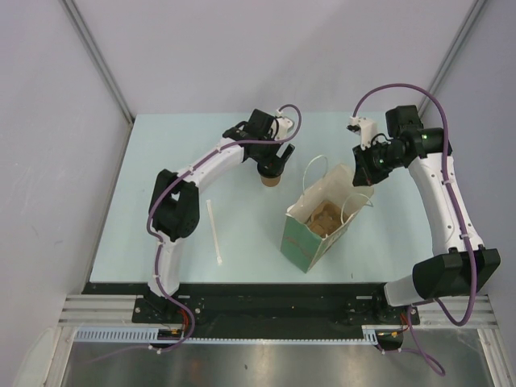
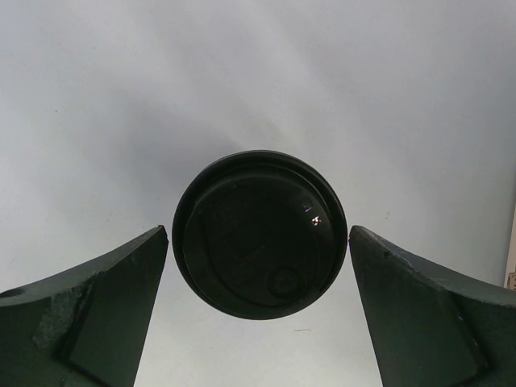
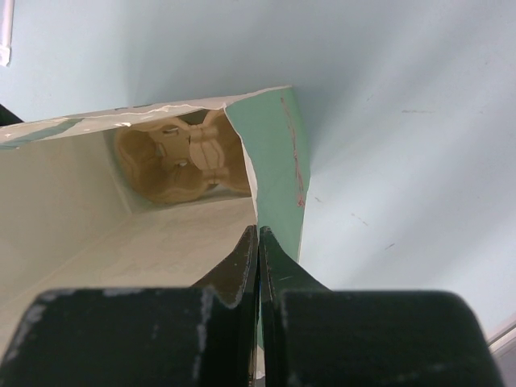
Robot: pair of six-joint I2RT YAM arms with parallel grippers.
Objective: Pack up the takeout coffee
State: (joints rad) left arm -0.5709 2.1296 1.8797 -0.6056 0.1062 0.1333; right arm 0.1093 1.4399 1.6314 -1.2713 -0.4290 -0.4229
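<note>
The takeout coffee [image 1: 272, 181] stands on the table; its round black lid [image 2: 260, 234] fills the middle of the left wrist view. My left gripper [image 1: 273, 164] hangs right above it, open, one finger [image 2: 89, 314] on each side of the lid, not touching. A green paper bag [image 1: 321, 222] stands open to the right, with the brown pulp carrier [image 1: 326, 218] inside, also seen in the right wrist view [image 3: 181, 157]. My right gripper [image 1: 360, 175] is shut on the bag's right wall [image 3: 278, 165], holding the mouth open.
A white stir stick [image 1: 214, 230] lies on the table left of the bag. The bag's white handles [image 1: 315, 171] stick up by its mouth. White booth walls surround the table [image 1: 193, 161].
</note>
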